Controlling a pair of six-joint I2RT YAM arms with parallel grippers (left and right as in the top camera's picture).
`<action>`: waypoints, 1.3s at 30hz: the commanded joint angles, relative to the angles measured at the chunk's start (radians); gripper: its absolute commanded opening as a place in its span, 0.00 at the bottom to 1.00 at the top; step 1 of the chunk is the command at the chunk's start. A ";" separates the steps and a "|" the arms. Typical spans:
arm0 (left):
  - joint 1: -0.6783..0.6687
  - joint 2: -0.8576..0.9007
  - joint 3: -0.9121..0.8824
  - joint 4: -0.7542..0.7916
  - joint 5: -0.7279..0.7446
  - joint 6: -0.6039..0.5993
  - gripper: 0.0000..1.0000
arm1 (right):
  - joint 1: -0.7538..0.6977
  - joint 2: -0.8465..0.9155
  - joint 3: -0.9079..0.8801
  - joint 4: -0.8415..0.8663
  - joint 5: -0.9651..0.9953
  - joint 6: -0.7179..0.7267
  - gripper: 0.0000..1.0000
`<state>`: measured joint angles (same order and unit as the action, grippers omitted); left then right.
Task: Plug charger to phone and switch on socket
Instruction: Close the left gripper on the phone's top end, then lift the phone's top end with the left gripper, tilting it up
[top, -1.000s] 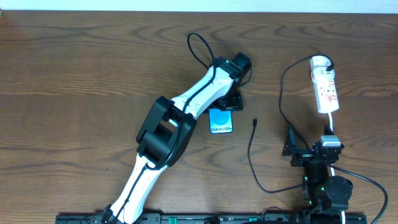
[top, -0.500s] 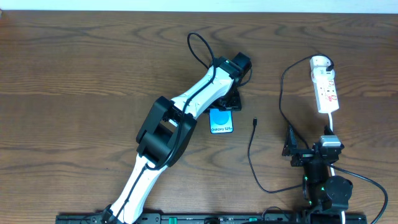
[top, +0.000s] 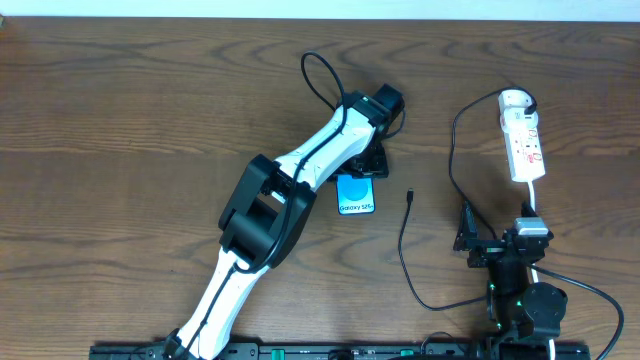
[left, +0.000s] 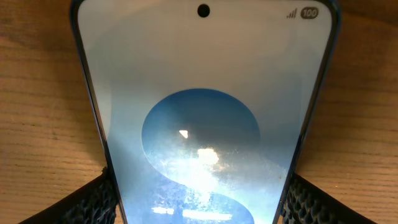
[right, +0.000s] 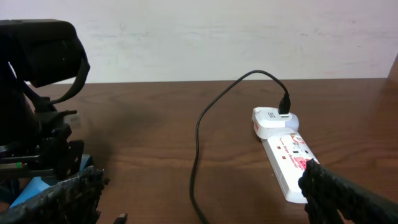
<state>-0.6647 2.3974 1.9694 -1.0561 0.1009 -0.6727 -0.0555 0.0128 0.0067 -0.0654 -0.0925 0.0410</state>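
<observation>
overhead, phone (top: 356, 194): flat on the surface (top: 140, 100), screen up, far end under the left arm (top: 300, 175).
overhead, charger (top: 402, 250): lies loose. Its tip (top: 410, 195) is just right of the phone, not touching. The cable loops back up to the socket (top: 524, 145).
overhead, socket: far right, well apart from the phone. Switch too small to read.
left wrist, left jaws: pads (left: 93, 202) sit against both long edges of the phone, gripping it. Likely pinning it so the tip can be pushed in.
right wrist, right jaws: wide open and empty, raised near the base, facing the socket. Looks free to fetch the tip.
right wrist, adapter (right: 273, 119): charger end already seated in the socket.
step: plug-in not yet done.
</observation>
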 joint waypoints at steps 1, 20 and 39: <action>0.014 0.006 -0.035 -0.008 0.019 0.010 0.77 | 0.005 -0.003 -0.001 -0.005 0.005 0.006 0.99; 0.087 -0.055 -0.034 -0.076 0.323 0.010 0.77 | 0.005 -0.003 -0.001 -0.005 0.005 0.006 0.99; 0.138 -0.055 -0.034 -0.098 0.251 0.046 0.77 | 0.005 -0.003 -0.001 -0.005 0.005 0.006 0.99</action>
<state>-0.5205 2.3863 1.9388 -1.1503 0.5034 -0.6308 -0.0555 0.0128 0.0067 -0.0654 -0.0925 0.0410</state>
